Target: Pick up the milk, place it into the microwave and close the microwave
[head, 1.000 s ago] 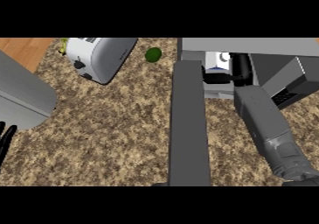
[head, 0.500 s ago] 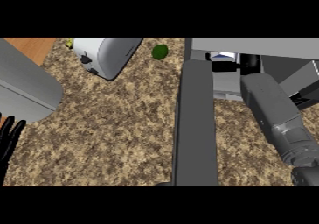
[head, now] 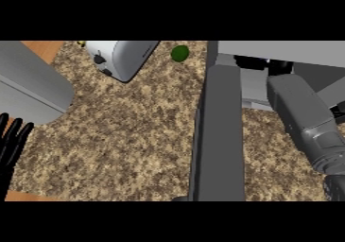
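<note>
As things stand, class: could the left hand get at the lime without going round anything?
Probably yes. The left hand rests open at the view's left edge, and the lime lies on bare counter beside the toaster. The microwave door stands on the lime's far side, not between them.

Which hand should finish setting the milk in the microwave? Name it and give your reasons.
Right. The right forearm already reaches into the microwave, its hand hidden inside by the milk. The left hand rests open at the view's left edge, across the open microwave door.
</note>
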Available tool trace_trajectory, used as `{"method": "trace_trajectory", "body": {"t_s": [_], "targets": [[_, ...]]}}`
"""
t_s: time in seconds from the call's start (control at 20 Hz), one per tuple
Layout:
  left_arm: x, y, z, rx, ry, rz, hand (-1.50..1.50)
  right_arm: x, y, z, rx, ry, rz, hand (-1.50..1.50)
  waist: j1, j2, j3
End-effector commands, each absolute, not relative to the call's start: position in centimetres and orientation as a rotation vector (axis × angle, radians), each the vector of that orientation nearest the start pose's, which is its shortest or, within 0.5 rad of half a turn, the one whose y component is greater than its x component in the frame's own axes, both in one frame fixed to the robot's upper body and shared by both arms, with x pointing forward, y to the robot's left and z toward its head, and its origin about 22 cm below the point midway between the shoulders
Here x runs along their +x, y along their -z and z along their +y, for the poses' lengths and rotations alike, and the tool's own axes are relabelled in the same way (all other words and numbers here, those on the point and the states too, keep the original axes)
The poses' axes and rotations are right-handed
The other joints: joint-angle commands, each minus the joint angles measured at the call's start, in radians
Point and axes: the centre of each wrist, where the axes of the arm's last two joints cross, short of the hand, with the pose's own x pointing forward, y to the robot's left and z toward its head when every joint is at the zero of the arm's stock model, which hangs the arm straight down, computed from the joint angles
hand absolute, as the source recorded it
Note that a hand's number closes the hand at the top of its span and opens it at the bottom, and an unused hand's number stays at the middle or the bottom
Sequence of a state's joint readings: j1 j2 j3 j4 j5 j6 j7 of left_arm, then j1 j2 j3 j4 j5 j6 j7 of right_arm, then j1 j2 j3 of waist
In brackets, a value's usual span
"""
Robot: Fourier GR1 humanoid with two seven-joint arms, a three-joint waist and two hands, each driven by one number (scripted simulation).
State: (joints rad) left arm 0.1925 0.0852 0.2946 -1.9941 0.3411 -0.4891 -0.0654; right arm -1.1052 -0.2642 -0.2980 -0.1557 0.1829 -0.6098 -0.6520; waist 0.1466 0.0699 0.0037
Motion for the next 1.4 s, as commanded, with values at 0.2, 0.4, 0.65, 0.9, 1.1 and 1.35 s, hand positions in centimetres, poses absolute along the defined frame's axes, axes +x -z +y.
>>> {"method": "trace_trajectory", "body": {"t_s": [0.2,0.4,0.65,0.9,1.1,1.35], "targets": [[18.4,-7.7,31.3,-0.208,0.160,-1.948,-1.50,45.2,-6.2,-23.1,-1.020,-0.168,-1.855,-1.50,0.028,0.015,0.000],[19.0,-8.1,31.0,-0.206,0.190,-1.952,-1.50,44.2,-4.5,-25.1,-1.182,-0.272,-1.722,-1.50,0.035,0.023,-0.004],[19.4,-7.6,30.0,-0.247,0.176,-1.946,-1.50,45.1,-5.6,-21.5,-0.774,-0.145,-1.803,-1.50,0.033,0.018,0.005],[19.6,-7.8,29.6,-0.243,0.204,-1.944,-1.50,45.1,-5.6,-21.6,-0.696,-0.111,-1.797,-1.50,0.028,0.015,0.004],[20.1,-8.0,28.9,-0.238,0.208,-1.960,-1.50,44.9,-5.3,-22.3,-0.643,-0.111,-1.804,-1.50,0.008,0.008,0.004],[19.6,-7.1,28.9,-0.236,0.213,-1.952,-1.50,44.3,-4.2,-23.2,-0.668,-0.111,-1.783,-1.50,0.011,0.004,0.002]]}}
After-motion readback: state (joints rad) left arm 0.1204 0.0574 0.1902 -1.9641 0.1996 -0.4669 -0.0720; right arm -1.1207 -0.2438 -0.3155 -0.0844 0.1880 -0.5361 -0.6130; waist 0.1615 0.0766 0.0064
